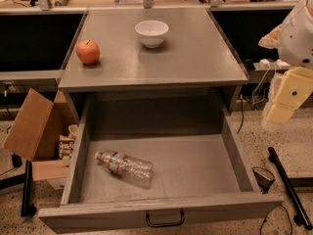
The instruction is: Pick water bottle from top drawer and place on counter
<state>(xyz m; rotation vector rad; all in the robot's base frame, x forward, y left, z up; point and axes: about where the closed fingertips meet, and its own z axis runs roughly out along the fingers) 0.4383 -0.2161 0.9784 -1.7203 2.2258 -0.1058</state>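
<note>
While the counter (195, 58) tops the open top drawer (195, 165), gripper (281, 106) hangs outside the drawer's 3 o'clock wall; grip state: open, empty. Water bottle (124, 166) lies on its side at drawer's 9 o'clock end, 8 o'clock from gripper, cap toward 10 o'clock.

- Round red apple (88, 52), apart from the bowl
- Small white ceramic bowl (152, 33), upright
- Open brown cardboard box (30, 126) on the floor (9, 222), left
- Long black rod (288, 186) lying on the floor, right
- Pale gripper (273, 117) at the right edge
</note>
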